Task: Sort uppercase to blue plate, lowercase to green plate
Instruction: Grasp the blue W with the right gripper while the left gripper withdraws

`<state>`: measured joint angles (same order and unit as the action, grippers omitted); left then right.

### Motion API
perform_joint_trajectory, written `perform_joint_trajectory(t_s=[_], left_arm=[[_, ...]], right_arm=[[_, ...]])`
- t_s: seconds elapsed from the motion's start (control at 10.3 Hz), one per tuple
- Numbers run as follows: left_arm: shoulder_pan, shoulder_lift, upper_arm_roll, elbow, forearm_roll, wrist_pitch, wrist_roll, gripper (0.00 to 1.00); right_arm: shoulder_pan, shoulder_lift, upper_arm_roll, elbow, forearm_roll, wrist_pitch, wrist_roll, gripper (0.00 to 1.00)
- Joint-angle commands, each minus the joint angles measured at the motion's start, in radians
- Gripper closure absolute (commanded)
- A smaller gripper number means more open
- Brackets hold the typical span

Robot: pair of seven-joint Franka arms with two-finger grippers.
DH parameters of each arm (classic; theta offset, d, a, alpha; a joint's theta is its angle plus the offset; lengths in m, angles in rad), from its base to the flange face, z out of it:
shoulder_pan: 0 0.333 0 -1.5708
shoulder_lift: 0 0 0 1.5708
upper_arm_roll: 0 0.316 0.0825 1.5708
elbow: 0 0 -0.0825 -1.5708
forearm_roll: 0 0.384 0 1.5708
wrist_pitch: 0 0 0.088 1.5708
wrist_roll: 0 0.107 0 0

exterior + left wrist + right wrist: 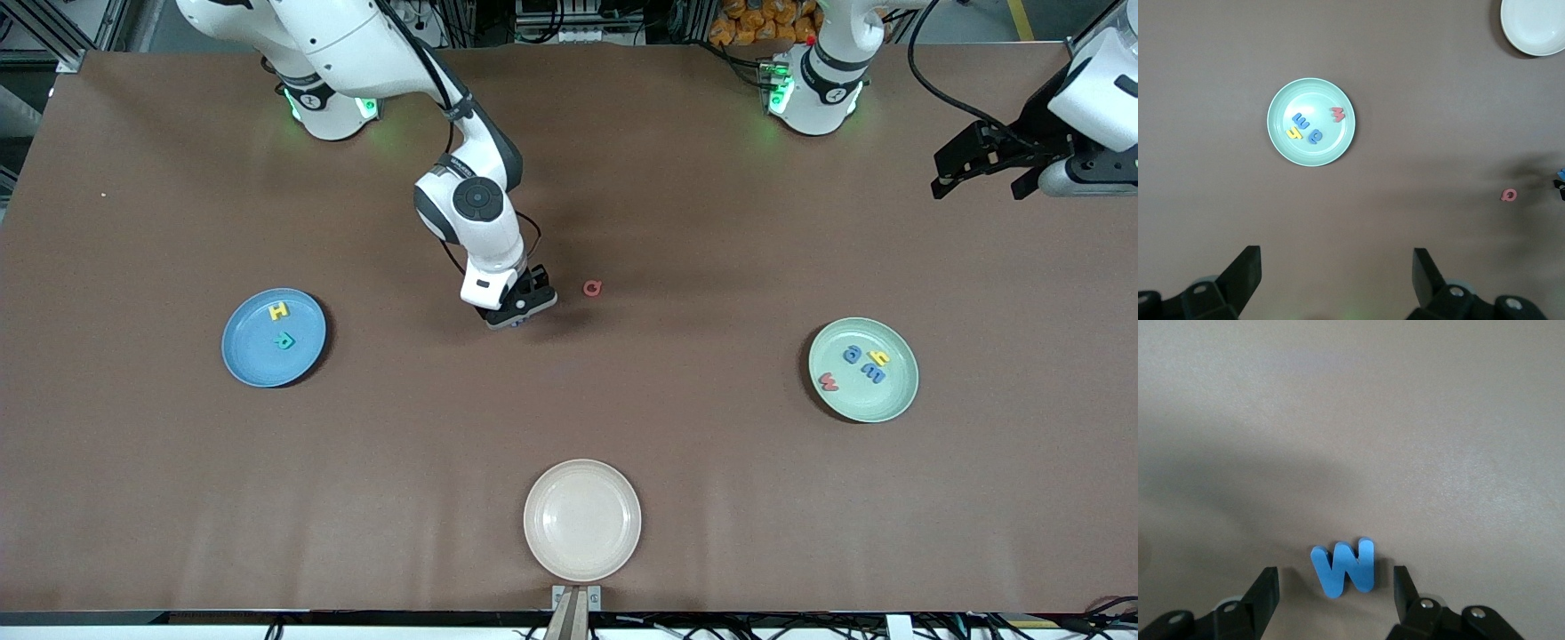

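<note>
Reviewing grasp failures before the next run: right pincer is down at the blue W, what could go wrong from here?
1. In the right wrist view the blue W sits askew between the open right pincer fingers, with gaps on both sides; closing may twist or squirt it out.
2. The fingers look low over the table; a deeper descent could scrape it.
3. The red Q lies beside the pincer; a sideways swing toward the blue plate seems unlikely to hit it, but retreat could.

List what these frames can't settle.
- Front view: blue W is mostly hidden under the right gripper; it shows whole only in the right wrist view, between open fingers, untouched.
- Left wrist view: left gripper fingers are cut off by the frame edge.
- Front view: letters on the green plate are too small to read surely.
</note>
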<state>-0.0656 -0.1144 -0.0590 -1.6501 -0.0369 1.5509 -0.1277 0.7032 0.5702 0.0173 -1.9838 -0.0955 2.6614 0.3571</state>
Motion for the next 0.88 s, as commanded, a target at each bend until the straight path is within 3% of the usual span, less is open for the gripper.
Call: perform_joint_trajectory(t_s=[0.0,0.19,0.58,0.78], left_arm=[[0.000,0.035,0.004,0.016,0.060,-0.014,0.029,0.00],[0.003,0.097,0.011,0.083,-0.010,-0.014,0.017,0.00],[-0.014,0.130,0.011,0.108,0.006,-0.015,0.022,0.00],[0.004,0.130,0.016,0.122,0.018,-0.018,0.022,0.00]], right_arm=[[-0.001,0.008,0.000,0.010,-0.026,0.009,0.003,0.22],[-0.002,0.022,-0.011,0.010,-0.053,0.044,0.003,0.25],[-0.002,0.028,-0.011,0.011,-0.055,0.045,0.003,0.34],[-0.004,0.030,-0.011,0.011,-0.055,0.045,0.003,0.48]])
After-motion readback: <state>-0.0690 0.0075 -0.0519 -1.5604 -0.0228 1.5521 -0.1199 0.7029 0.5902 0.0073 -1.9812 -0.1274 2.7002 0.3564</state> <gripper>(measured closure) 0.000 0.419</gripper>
